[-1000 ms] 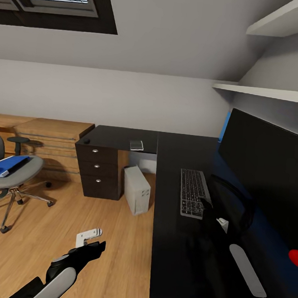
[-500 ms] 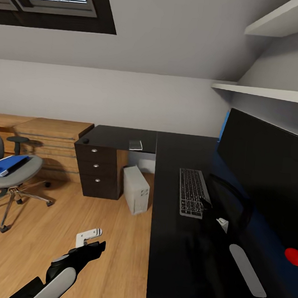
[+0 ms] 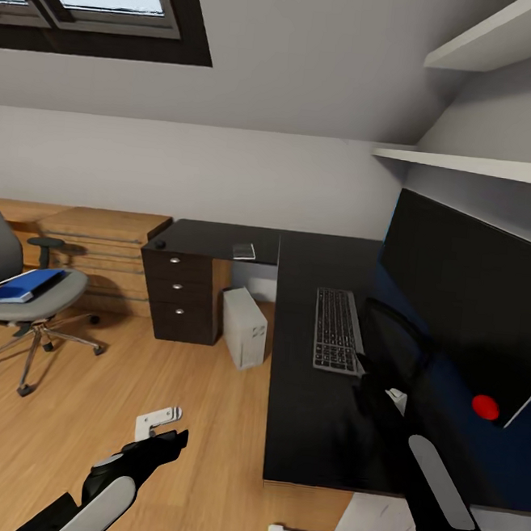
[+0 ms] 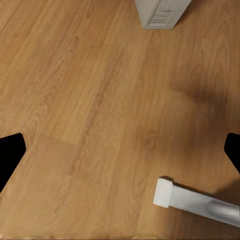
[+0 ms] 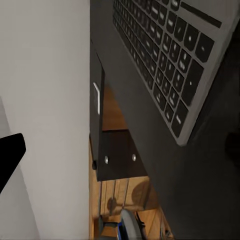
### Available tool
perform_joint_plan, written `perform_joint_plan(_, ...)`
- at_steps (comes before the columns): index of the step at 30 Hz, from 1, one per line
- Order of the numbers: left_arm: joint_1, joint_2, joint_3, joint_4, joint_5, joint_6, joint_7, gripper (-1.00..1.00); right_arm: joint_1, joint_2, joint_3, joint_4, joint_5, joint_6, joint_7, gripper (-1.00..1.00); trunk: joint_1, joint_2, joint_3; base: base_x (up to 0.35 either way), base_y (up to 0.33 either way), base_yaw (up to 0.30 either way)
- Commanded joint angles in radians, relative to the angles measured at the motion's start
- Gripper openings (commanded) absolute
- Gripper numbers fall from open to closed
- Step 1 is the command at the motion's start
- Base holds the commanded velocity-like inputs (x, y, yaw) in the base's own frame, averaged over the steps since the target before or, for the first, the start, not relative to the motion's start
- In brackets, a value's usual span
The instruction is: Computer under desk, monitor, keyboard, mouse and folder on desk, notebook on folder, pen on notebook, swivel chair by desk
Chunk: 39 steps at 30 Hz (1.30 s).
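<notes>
A bedroom under a sloping ceiling: the black L-shaped surface (image 3: 314, 433) runs along the right wall and turns toward the back wall, where its three drawers (image 3: 183, 296) face the room. The keyboard (image 3: 336, 329) lies flat on the surface just beside the monitor (image 3: 465, 301), whose black screen is cut off at the right edge. The computer (image 3: 243, 327) stands upright on the wood floor (image 3: 81, 410) in the corner gap under the surface, beside the drawers. A small flat grey object (image 3: 243, 251) on the back wing is too small to identify. At left, well apart from the surface, the chair (image 3: 31, 296) carries the blue folder (image 3: 22, 284) on its seat; a wooden chest (image 3: 97, 241) stands behind it.

The left arm reaches low over bare floor, its pincer (image 3: 159, 427) spread, with only the dark fingertips (image 4: 10, 152) at the wrist view's edges. The right arm extends along the surface toward the keyboard's near end; its pincer (image 3: 369, 371) merges with the dark top, and whether it is spread or pressed together cannot be told. Two white shelves (image 3: 470, 163) hang above the monitor.
</notes>
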Motion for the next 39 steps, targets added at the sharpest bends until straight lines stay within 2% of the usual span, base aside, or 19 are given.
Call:
perform_joint_plan(1, -0.001, 0.001, -0.002, -0.001, 0.004, 0.002, 0.007, 1.0, -0.001, -0.001, 0.001, -0.001, -0.007, 0.0, -0.006, 1.0, -0.001, -0.001, -0.001, -0.335, 0.0, 0.0)
perform_joint_plan(20, -0.001, 0.001, 0.005, 0.017, 0.005, 0.003, 0.006, 1.0, -0.001, 0.0, 0.004, -0.001, -0.008, 0.0, -0.007, 1.0, -0.001, -0.001, -0.001, -0.335, 0.0, 0.0)
perform_joint_plan(22, -0.001, 0.0, 0.019, 0.036, 0.005, 0.004, 0.005, 1.0, -0.001, 0.0, 0.004, 0.0, -0.008, 0.0, -0.007, 1.0, -0.001, -0.001, -0.001, -0.335, 0.0, 0.0)
perform_joint_plan(24, -0.001, -0.002, 0.053, 0.054, 0.006, 0.006, 0.002, 1.0, -0.001, 0.001, 0.005, 0.005, -0.008, 0.0, -0.007, 1.0, -0.001, -0.001, -0.001, -0.335, 0.0, 0.0)
perform_joint_plan(28, -0.001, -0.005, 0.084, 0.087, 0.008, 0.008, 0.001, 1.0, -0.001, 0.001, 0.006, 0.015, -0.007, 0.0, -0.007, 1.0, -0.001, -0.001, -0.001, -0.335, 0.0, 0.0)
perform_joint_plan(35, -0.001, -0.007, 0.098, 0.197, 0.002, 0.004, 0.002, 1.0, -0.001, 0.002, 0.017, 0.029, -0.008, 0.0, -0.007, 1.0, -0.001, -0.001, -0.001, -0.336, 0.0, 0.0)
perform_joint_plan(39, -0.001, -0.008, 0.093, 0.266, 0.002, 0.0, 0.002, 1.0, -0.001, 0.003, 0.065, 0.032, -0.008, -0.001, -0.007, 1.0, -0.001, -0.001, -0.001, -0.332, 0.0, 0.0)
